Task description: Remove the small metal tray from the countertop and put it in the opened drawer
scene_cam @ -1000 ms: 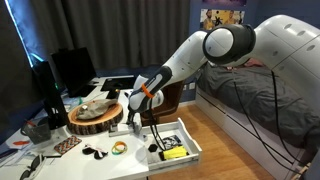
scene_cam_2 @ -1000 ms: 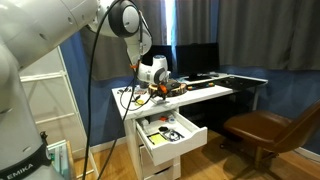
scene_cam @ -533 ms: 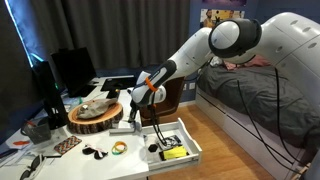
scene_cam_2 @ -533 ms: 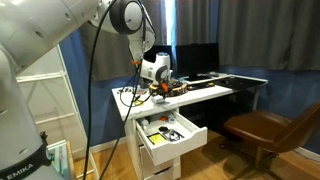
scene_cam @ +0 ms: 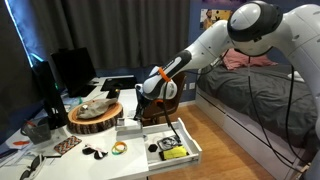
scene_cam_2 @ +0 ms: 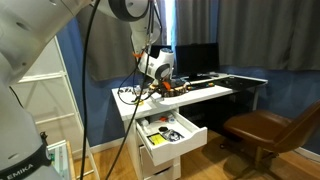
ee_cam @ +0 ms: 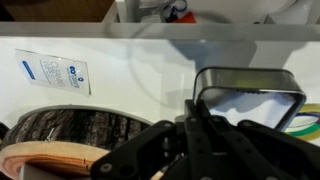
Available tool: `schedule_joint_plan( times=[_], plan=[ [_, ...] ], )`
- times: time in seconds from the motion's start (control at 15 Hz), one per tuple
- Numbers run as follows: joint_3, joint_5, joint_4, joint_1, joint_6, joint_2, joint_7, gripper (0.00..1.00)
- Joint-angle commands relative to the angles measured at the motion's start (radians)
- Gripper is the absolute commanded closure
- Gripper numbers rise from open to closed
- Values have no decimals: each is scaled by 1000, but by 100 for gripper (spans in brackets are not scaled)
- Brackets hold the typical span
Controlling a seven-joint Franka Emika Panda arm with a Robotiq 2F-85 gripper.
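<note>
While the small metal tray [ee_cam: 252,98] is held above the worktop [ee_cam: 150,65], at one o'clock of the end effector [ee_cam: 198,122], lifting is in hand; it is clenched. Next: carry it to the open drawer [scene_cam_2: 180,142].

In the wrist view the countertop [ee_cam: 120,70] is plain white, the small metal tray [ee_cam: 255,100] is pale silver with a darker rim, the round wooden slab [ee_cam: 70,135] has dark brown bark and a pale tan edge, the packet [ee_cam: 50,72] is white with blue print, and the gripper [ee_cam: 203,118] is black. In an exterior view the drawer [scene_cam: 196,146] is white, the item [scene_cam: 172,153] in it is yellow and black, the ring [scene_cam: 119,148] is yellow-orange with some green, the arm [scene_cam: 215,45] is white with 1 orange band, and the curtain [scene_cam: 120,30] is dark blue-grey.
</note>
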Motion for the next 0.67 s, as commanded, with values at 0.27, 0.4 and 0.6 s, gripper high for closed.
schedule_joint_plan(
  times=[0.27, 0.4, 0.6],
  plan=[
    [130, 28, -342, -265, 98, -133, -174, 99],
    [132, 23, -401, -312, 113, -157, -187, 99],
    [75, 9, -469, -328, 141, -205, -172, 99]
  ],
)
